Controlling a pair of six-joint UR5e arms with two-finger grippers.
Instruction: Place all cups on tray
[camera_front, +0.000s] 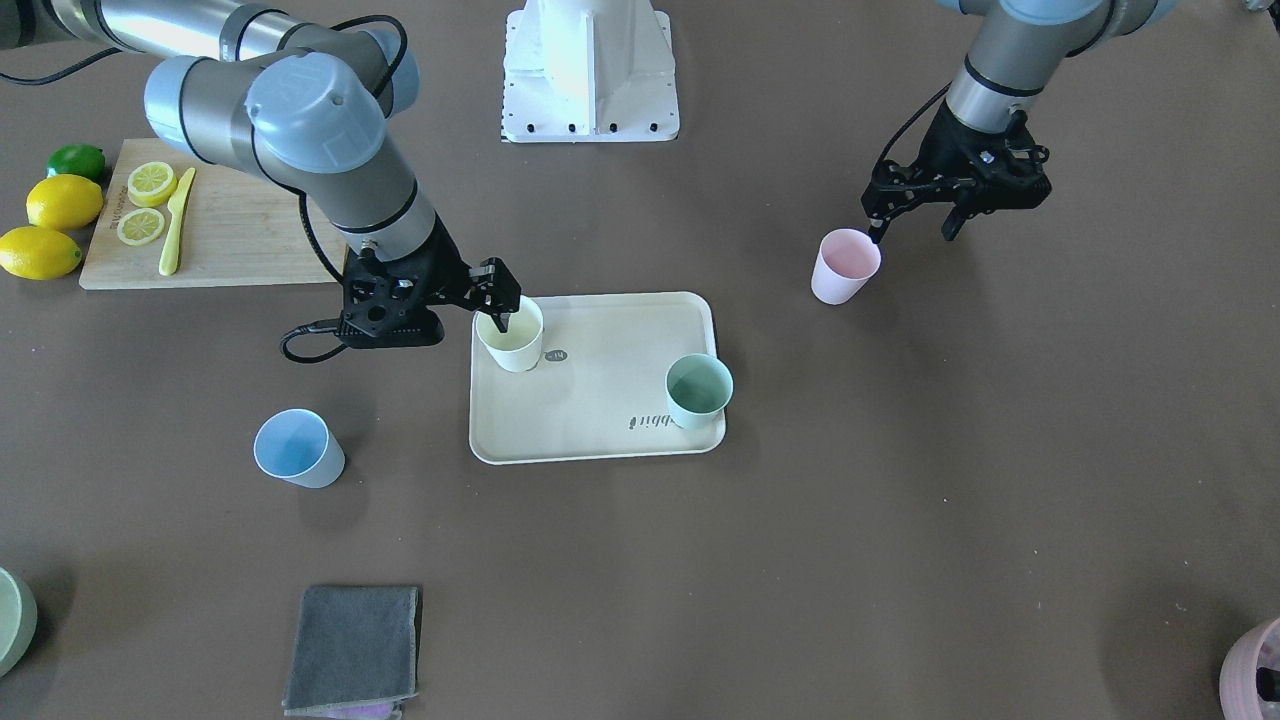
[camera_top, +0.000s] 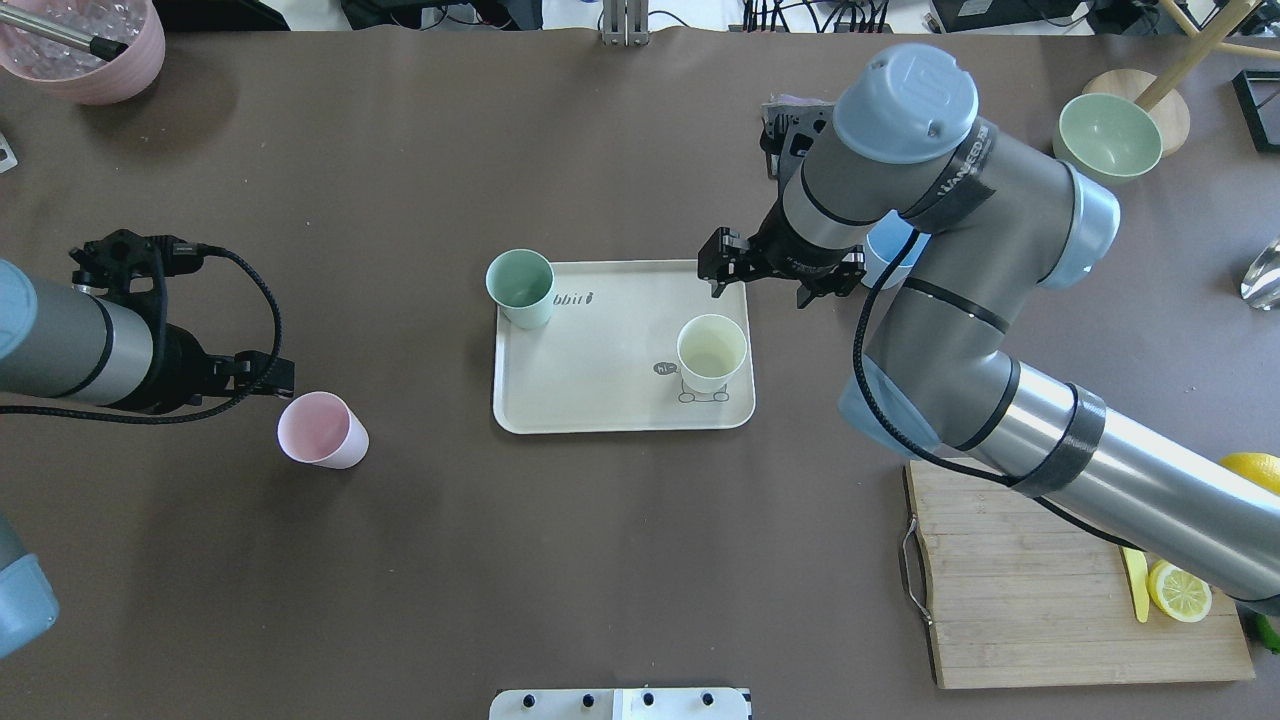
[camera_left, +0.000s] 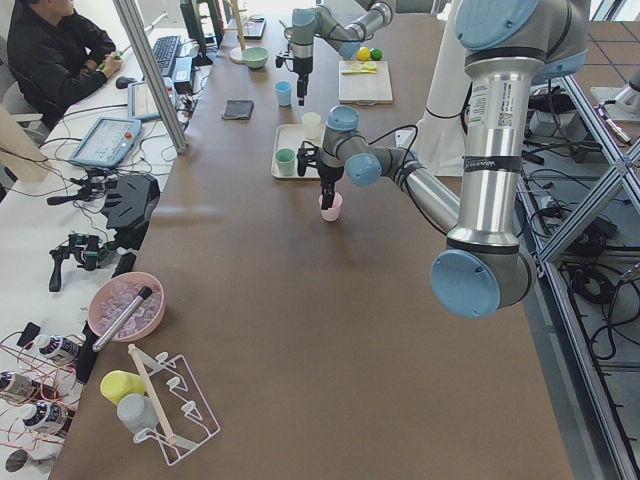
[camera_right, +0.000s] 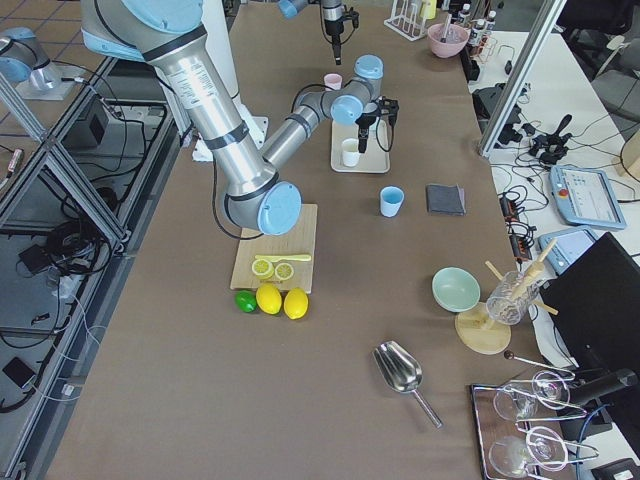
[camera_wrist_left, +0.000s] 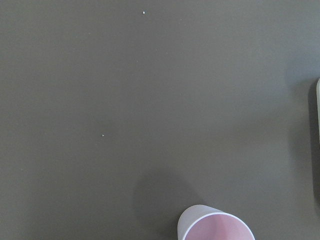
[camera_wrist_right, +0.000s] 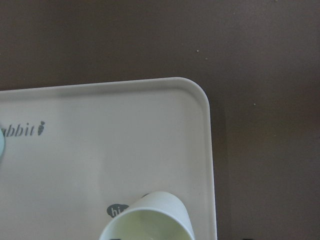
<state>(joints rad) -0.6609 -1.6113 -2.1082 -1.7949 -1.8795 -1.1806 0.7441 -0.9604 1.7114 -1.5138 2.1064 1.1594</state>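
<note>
The cream tray (camera_front: 600, 410) (camera_top: 600, 385) lies mid-table. A green cup (camera_front: 698, 390) (camera_top: 520, 288) and a cream cup (camera_front: 512, 340) (camera_top: 712, 352) stand upright on it at opposite corners. My right gripper (camera_front: 485, 300) (camera_top: 760, 292) is open and empty, just above and beside the cream cup; its wrist view shows the cup (camera_wrist_right: 147, 217) and the tray corner (camera_wrist_right: 190, 100) below. A pink cup (camera_front: 845, 265) (camera_top: 322, 430) (camera_wrist_left: 215, 227) stands on the table. My left gripper (camera_front: 912, 232) is open beside and above it. A blue cup (camera_front: 298, 448) stands on the table, apart from the tray.
A wooden cutting board (camera_front: 240, 235) with lemon slices and a yellow knife (camera_front: 175, 222) lies behind my right arm, lemons (camera_front: 62, 200) and a lime beside it. A grey cloth (camera_front: 355, 648), a green bowl (camera_top: 1110, 135) and a pink bowl (camera_top: 90, 45) sit near the table edges.
</note>
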